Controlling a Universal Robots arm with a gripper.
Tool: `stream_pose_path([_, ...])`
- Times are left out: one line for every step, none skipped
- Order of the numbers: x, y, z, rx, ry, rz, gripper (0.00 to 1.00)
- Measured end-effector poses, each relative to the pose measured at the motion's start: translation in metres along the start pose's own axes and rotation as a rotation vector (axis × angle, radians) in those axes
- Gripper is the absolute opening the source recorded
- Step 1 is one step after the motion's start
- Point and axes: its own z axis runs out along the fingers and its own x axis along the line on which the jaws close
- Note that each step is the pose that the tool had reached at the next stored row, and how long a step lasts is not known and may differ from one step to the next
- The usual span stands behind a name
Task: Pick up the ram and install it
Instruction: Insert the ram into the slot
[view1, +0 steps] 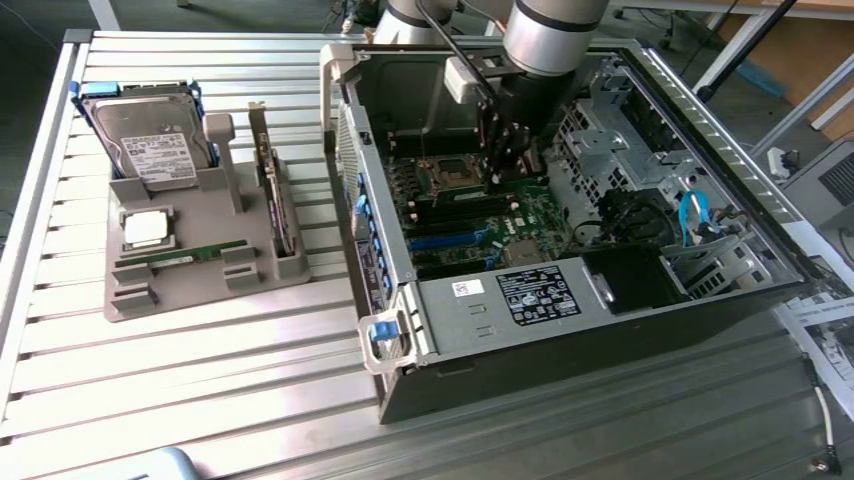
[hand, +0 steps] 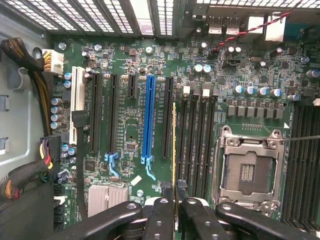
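Gripper (view1: 514, 168) sits down inside the open computer case (view1: 447, 320). Its two black fingers (hand: 167, 192) are pinched on the ram (hand: 174, 150), which is held edge-on. It shows as a thin, straight greenish-yellow sliver; its faces are hidden. It lies over the green motherboard (hand: 130, 125), parallel to the black memory slots (hand: 195, 145) and just beside the nearest one, near the silver-framed processor socket (hand: 247, 167). Cannot tell whether it touches the board.

Lab; slatted bench (view1: 200, 380), opened computer (view1: 561, 300).
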Motion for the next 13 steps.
stream_pose_path([0.0000, 0.0000, 0.0003, 0.0001, -0.0001, 0.000, 0.13])
stream_pose_path([0.0000, 0.0000, 0.0005, 0.0000, 0.0000, 0.000, 0.13])
stream_pose_path([-0.0001, 0.0000, 0.0007, 0.0001, -0.0001, 0.000, 0.13])
stream_pose_path([-0.0001, 0.0000, 0.0009, 0.0000, -0.0001, 0.000, 0.13])
stream_pose_path([-0.0001, 0.0000, 0.0010, 0.0001, 0.0000, 0.000, 0.13])
stream_pose_path([-0.0001, 0.0000, 0.0015, 0.0001, -0.0001, 0.000, 0.13])
stream_pose_path([-0.0001, 0.0000, 0.0017, 0.0000, -0.0001, 0.000, 0.13])
stream_pose_path([-0.0001, 0.0000, 0.0019, 0.0000, -0.0001, 0.000, 0.13])
stream_pose_path([-0.0001, 0.0001, 0.0021, 0.0000, -0.0001, 0.000, 0.13])
stream_pose_path([-0.0001, 0.0001, 0.0023, 0.0001, -0.0001, 0.000, 0.13])
stream_pose_path([-0.0002, 0.0002, 0.0027, 0.0001, -0.0001, 0.000, 0.13])
stream_pose_path([-0.0002, 0.0002, 0.0029, 0.0001, -0.0002, 0.000, 0.13])
stream_pose_path([-0.0002, 0.0003, 0.0031, 0.0000, -0.0001, 0.000, 0.13])
